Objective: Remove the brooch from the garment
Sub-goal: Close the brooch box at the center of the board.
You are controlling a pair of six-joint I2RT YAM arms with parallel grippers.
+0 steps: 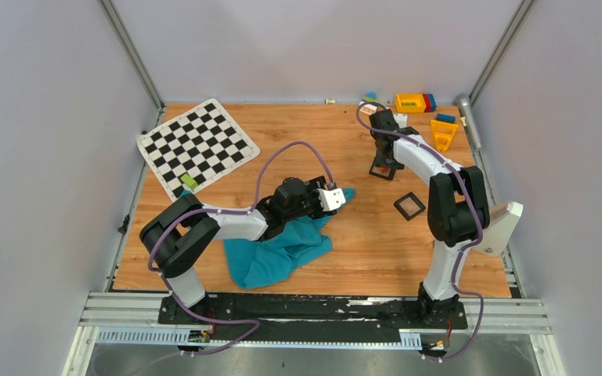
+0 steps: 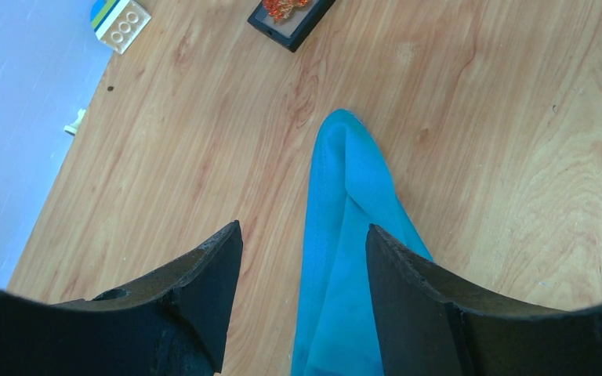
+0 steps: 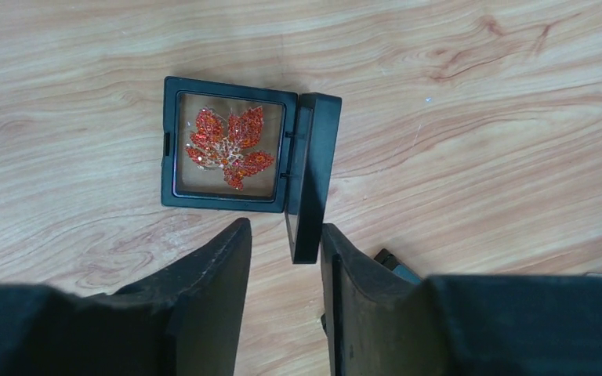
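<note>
The checkered mat sits far left. My left claw hangs released over the crumpled teal shirt, with one fold lying between its fingers. Further right, the red leaf brooch lies in an open black box. My right claw straddles the raised lid; I can't tell if it's pinching.

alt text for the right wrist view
An open black box lies on the wooden table with a red-orange leaf brooch inside, its lid standing on edge at the right. The right gripper shows at the bottom, jaws apart on either side of the lid's near end.
</note>
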